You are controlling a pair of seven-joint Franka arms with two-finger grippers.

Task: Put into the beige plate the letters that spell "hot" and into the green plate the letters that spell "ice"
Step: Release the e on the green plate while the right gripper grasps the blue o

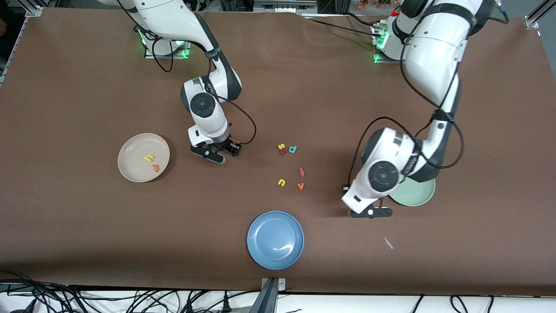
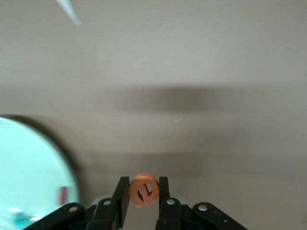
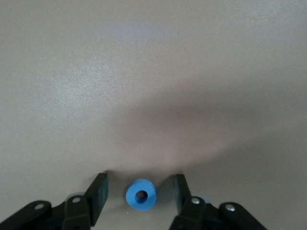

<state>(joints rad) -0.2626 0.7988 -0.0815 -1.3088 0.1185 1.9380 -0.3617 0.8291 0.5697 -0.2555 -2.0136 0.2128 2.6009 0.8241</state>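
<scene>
The orange "e" (image 2: 144, 190) is pinched flat in my left gripper (image 2: 143, 184), which is shut on it. That gripper (image 1: 371, 213) hangs over bare table just beside the green plate (image 1: 419, 193), which the left arm partly hides. Inside the green plate (image 2: 29, 167) I see a small dark red piece (image 2: 63, 194). The blue "o" (image 3: 141, 195) lies flat on the table between the fingers of my right gripper (image 3: 140, 182), which is open, with a gap on each side. This gripper (image 1: 221, 152) is low beside the beige plate (image 1: 130, 150), which holds the yellow "h" (image 1: 149, 158) and orange "t" (image 1: 155, 168).
Loose letters lie mid-table: yellow "s" (image 1: 281, 146), teal "d" (image 1: 292, 149), yellow "u" (image 1: 282, 182), orange "v" (image 1: 300, 186) and a reddish one (image 1: 302, 172). A blue plate (image 1: 275, 239) sits nearer the front camera. A white scrap (image 1: 388, 242) lies near the left gripper.
</scene>
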